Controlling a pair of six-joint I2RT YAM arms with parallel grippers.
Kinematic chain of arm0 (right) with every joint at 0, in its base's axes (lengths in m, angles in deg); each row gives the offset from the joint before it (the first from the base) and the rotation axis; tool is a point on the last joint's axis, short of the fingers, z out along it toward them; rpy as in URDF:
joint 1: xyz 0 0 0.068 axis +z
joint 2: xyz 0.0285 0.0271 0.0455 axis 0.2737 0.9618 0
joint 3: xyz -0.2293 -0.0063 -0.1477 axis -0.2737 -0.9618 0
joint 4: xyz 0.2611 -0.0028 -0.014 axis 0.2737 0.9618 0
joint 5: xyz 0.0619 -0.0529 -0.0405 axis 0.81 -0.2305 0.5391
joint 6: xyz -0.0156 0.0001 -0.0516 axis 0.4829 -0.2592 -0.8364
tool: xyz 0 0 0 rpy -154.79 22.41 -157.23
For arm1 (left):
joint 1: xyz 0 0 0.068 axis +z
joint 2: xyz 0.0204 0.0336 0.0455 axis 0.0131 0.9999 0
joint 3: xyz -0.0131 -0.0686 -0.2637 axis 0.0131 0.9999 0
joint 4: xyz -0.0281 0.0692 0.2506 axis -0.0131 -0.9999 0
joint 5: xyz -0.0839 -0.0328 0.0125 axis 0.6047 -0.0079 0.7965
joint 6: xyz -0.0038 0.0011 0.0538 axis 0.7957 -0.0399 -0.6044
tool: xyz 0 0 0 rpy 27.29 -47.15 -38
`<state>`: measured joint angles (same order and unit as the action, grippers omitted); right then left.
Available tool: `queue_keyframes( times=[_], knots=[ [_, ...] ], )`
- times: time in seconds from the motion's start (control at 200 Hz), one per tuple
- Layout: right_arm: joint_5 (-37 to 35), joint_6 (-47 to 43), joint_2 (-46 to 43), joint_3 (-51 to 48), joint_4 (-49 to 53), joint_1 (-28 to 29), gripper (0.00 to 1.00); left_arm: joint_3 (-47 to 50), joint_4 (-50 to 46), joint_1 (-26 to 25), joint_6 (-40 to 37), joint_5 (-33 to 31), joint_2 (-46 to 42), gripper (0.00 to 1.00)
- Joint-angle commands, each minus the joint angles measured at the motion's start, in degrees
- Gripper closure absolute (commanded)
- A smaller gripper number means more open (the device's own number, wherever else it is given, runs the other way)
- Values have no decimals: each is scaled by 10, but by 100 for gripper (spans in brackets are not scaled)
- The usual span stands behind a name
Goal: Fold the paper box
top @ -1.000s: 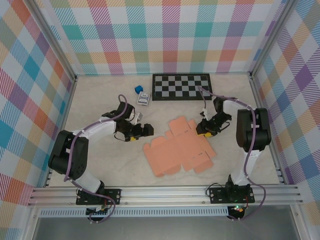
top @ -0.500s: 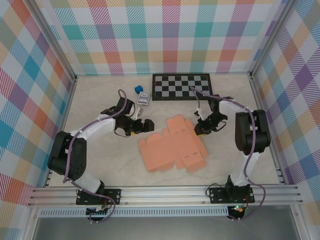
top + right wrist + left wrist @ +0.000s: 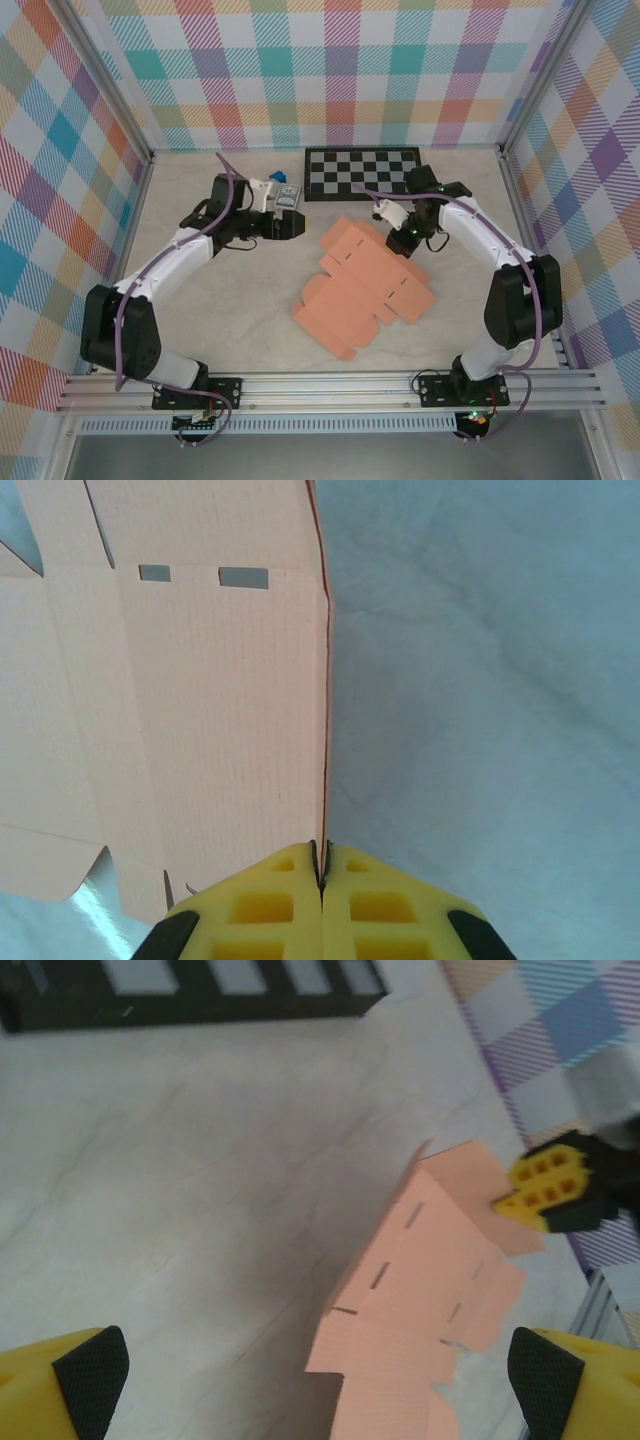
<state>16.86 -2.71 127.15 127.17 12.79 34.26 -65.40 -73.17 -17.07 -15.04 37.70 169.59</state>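
The paper box (image 3: 365, 285), still a flat unfolded sheet, is held up off the surface (image 3: 220, 300) at its right edge between both arms. The right end effector (image 3: 322, 865) is clenched on its far right edge. The left end effector (image 3: 290, 225) is fully released, apart from the sheet.

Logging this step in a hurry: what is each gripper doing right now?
Left gripper: open, holding nothing.
Right gripper: closed on the edge of the paper box.
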Motion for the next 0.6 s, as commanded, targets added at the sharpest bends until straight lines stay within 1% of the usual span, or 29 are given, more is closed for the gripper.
queue_keyframes(
  times=[0.0,0.03,0.105,0.25,0.41,0.515,0.595],
  knots=[
    [-27,-132,-21,5,14,-1,99,40,98,-3,-61,105,-31,0],
    [-27,-160,-27,0,12,-1,99,47,110,-9,-76,112,-35,0],
    [-11,-233,-41,-7,23,-1,100,52,109,-34,-125,95,-41,0],
    [8,-309,-59,-1,21,2,100,46,103,-76,-175,61,-13,0],
    [-10,-349,-65,-4,4,23,100,34,122,-104,-154,76,37,0],
    [-18,-354,-72,-8,-6,26,100,37,134,-131,-146,61,57,0],
    [-17,-359,-79,-13,-15,29,100,42,154,-147,-125,58,78,3]
  ],
)
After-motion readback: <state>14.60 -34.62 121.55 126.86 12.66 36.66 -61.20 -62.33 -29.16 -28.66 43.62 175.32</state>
